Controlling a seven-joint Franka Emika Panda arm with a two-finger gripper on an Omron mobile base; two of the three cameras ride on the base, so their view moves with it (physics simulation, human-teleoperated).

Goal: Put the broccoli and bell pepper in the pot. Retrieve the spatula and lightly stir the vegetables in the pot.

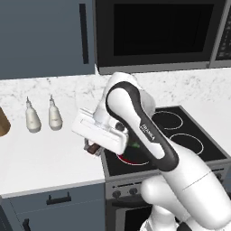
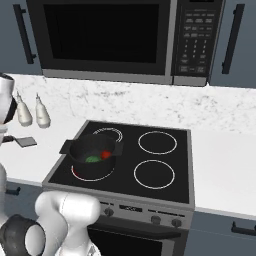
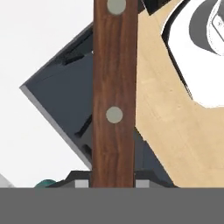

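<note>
Stove at centre of right base view, carrying pot on front-left burner, 8 o'clock from stove centre.

Inside pot: broccoli with bell pepper touching at its 2 o'clock; loading judged done, stirring pending.

Spatula held off counter, wooden handle running 12 to 6 through hand view, grey blade at 9 o'clock from pot.

Gripper apparently clamped on handle; jaws hidden, closure cannot be told.

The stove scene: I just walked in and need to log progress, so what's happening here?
The broccoli and bell pepper already sit in the pot on the front-left burner. The gripper holds the spatula by its wooden handle, above the counter edge beside the stove. Stirring hasn't started.
</note>
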